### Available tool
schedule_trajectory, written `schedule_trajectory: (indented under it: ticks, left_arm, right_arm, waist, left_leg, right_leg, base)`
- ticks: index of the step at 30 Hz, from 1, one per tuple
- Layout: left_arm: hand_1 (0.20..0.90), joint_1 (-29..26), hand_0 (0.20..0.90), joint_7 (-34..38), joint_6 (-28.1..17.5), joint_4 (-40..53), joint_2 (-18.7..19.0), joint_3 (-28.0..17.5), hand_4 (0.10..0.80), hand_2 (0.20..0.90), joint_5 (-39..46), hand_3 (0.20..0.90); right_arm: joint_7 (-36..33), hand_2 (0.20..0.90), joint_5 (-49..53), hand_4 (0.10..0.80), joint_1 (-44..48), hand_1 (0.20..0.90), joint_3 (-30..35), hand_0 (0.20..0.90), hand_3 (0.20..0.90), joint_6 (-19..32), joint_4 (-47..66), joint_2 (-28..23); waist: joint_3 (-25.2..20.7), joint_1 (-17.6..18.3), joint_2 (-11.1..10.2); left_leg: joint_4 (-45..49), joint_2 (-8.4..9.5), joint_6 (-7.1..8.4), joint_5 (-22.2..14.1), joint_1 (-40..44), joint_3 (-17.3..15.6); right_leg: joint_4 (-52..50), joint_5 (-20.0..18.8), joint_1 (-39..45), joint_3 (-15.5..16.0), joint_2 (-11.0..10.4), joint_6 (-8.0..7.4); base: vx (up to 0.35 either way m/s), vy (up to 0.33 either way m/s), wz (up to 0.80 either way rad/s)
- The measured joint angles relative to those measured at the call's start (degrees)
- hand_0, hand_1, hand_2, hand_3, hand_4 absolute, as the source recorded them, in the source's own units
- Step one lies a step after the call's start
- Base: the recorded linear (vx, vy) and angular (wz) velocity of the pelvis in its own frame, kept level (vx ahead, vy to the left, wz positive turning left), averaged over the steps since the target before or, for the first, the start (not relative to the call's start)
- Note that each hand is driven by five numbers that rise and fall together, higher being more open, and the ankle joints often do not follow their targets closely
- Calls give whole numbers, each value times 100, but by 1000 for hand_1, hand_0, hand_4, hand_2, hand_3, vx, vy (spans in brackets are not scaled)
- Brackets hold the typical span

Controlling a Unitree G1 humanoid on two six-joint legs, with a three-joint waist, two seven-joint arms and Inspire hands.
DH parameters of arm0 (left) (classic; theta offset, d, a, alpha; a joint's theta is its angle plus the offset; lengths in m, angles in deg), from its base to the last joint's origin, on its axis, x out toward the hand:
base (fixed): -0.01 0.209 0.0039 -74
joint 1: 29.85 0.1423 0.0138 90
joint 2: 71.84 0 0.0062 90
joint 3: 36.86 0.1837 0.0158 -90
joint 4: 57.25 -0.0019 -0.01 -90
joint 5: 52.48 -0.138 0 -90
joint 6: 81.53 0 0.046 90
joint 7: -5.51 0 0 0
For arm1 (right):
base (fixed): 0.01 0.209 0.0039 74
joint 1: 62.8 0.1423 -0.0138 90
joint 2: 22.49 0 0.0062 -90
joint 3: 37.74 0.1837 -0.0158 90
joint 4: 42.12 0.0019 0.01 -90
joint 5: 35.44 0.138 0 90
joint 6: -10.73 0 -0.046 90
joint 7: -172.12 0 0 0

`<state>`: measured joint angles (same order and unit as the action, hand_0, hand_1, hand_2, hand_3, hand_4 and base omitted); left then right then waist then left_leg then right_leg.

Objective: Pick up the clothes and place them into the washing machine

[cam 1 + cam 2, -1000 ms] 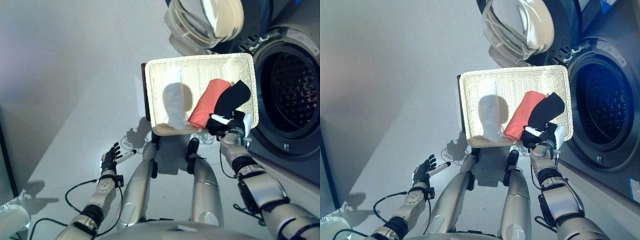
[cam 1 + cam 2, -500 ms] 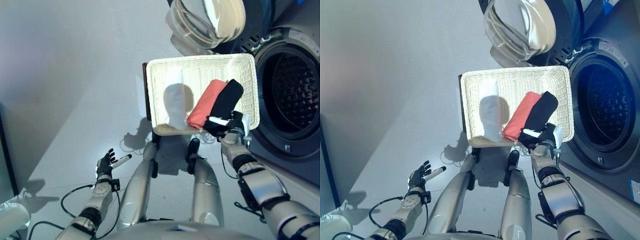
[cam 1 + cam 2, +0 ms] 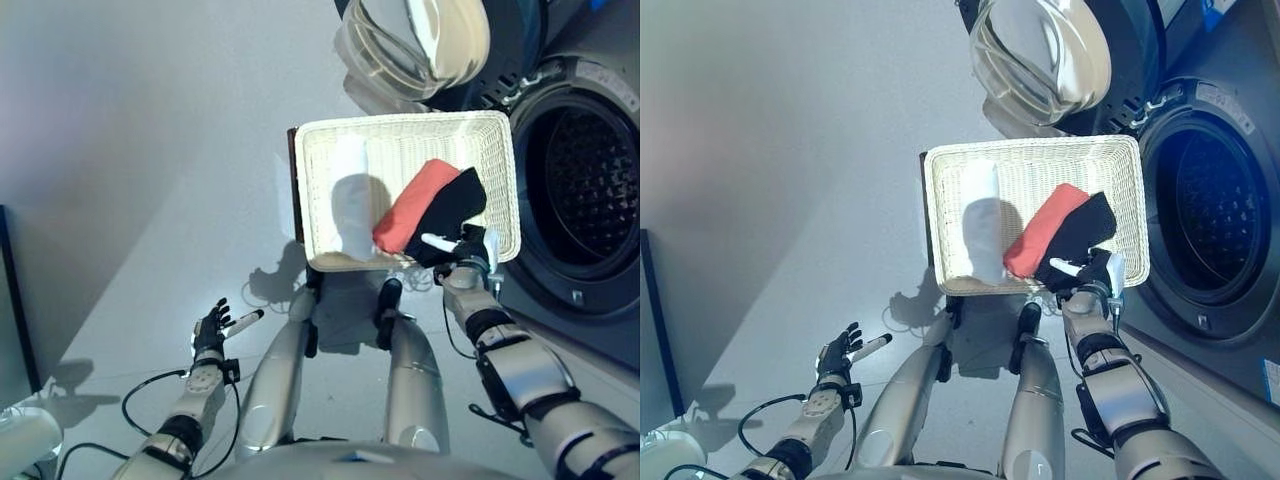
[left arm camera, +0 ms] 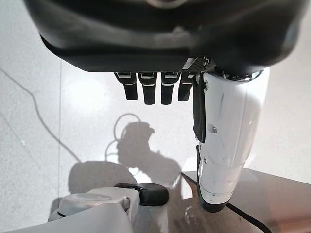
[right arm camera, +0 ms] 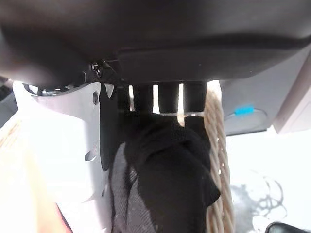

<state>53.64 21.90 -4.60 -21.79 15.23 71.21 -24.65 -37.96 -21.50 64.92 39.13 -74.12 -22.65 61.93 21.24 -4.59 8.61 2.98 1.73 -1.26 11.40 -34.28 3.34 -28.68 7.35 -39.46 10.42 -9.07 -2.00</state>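
A: Where are the clothes?

B: All in the white wicker basket, which stands just in front of the robot beside the washing machine. A white rolled garment lies toward the basket's left side. A coral-red garment lies slanted in the middle, and a black garment lies against it on the right, toward the near right corner.

A: Right hand?

B: The right hand is at the basket's near right corner, on the black garment. In the right wrist view its fingers curl down into the black cloth, with the white-covered thumb alongside and the basket's woven rim just beside. Holding the black garment, as far as I can read it.

A: Left hand?

B: The left hand hangs low at the robot's left, over the grey floor, well apart from the basket. Fingers relaxed and loosely extended, holding nothing.

A: The machine?

B: Door swung open beyond the basket. The dark drum is exposed on the right.
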Motion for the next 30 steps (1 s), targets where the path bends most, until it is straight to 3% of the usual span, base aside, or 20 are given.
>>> schedule_trajectory:
  ticks: [14, 18, 30]
  left_arm:
    - [900, 121, 900, -44, 7, 64, -110, 5, 800, 900, -13, 900]
    - [900, 561, 900, -55, -21, 640, -99, 92, 800, 900, -170, 900]
    - [900, 534, 900, -32, -11, 439, -109, 124, 800, 900, -387, 900]
  right_arm:
    - [-25, 200, -2, 300, -224, 200, 209, 200, 200, -3, -12, -14]
    - [-603, 200, -296, 300, -330, 200, 297, 200, 200, -17, 239, -19]
    - [-1250, 200, -686, 300, -291, 200, 473, 200, 200, 110, 858, -217]
  waist:
    - [-150, -81, 190]
    - [-173, -75, 198]
    - [-266, 51, 195]
  left_leg:
    - [-27, -4, 1, -13, 290, -141]
    - [-45, 3, -35, -43, 462, -210]
    - [-125, -8, -47, -65, 685, -274]
  right_leg:
    - [-29, 1, 184, -145, 13, 0]
    - [13, -5, 324, -208, 8, -14]
    - [114, -28, 522, -269, 40, -50]
  base:
    - [10, 12, -5]
    - [22, 34, -7]
    - [0, 1, -3]
